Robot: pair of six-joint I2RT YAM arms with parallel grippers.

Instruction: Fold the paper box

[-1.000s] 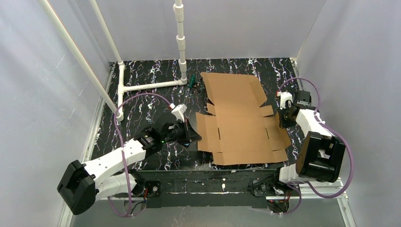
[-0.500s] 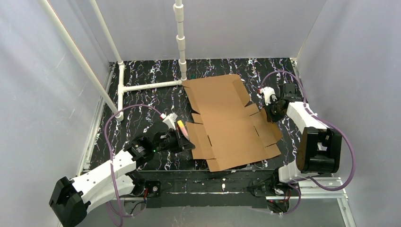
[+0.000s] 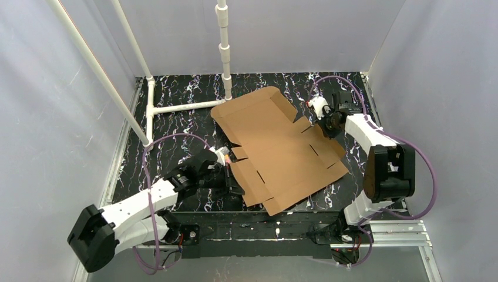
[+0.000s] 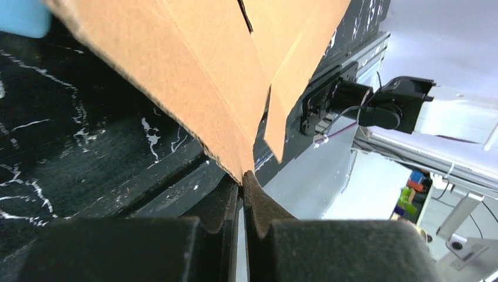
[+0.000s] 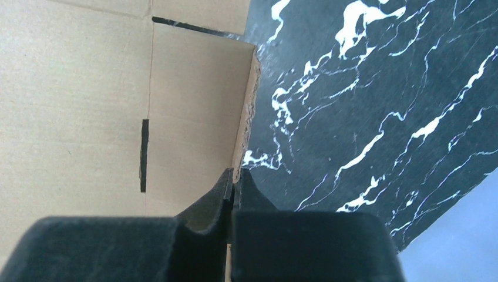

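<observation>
Black marbled table [image 3: 176,126], grey walls [image 3: 59,129] on three sides, white pipe frame [image 3: 182,106] at 10 to 12 o'clock.

Paper box [image 3: 276,147] lying mid-table as an unfolded sheet, skewed: big lid panel toward 11 o'clock, near corner toward 6 o'clock. Only the gripped side flaps raised yet, so folding judged barely begun.

Left gripper [image 3: 232,176] at the sheet's 8 o'clock edge, pinched shut on a flap corner; clear in left wrist view [image 4: 242,179], with that edge lifted off the table. Right gripper [image 3: 322,120] at the sheet's 2 o'clock side, clamped on a side flap edge; confirmed in right wrist view [image 5: 235,176].

Handling, by judgement:
- Light; slides and pivots on the table under any sideways pull.
- Stiff across panels, weak along score lines and slits; expect bending there first.
- Corrugated edge already ragged near the right pinch; likely to crush or tear under a hard corner grip.
- Surface matte, probably decent friction for pads.
- Best hold: flap edges mid-length, close to a score line, one arm pinning while the other folds. Avoid thin tabs beside slits.

Writing: none readable. No print, label or logo seen on the cardboard or the arms.
</observation>
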